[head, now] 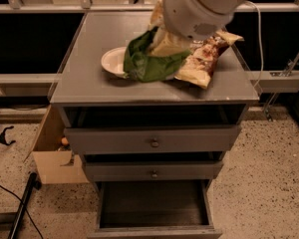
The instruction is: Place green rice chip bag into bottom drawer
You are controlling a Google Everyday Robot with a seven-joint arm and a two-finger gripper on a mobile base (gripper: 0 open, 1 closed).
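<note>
The green rice chip bag (147,61) hangs from my gripper (165,43) above the cabinet top, over the right side of a white bowl (112,61). The gripper is shut on the bag's upper part; the arm's big white housing (199,6) covers much of it. The bottom drawer (153,205) stands pulled open at the foot of the cabinet, its dark inside showing nothing in it. The bag is well above and behind the drawer.
A larger brown-and-yellow chip bag (204,59) lies on the cabinet top (84,78) to the right. Two shut knobbed drawers (152,142) sit above the open one. A cardboard box (52,158) stands on the floor at left, and a black cable (20,205) lies there.
</note>
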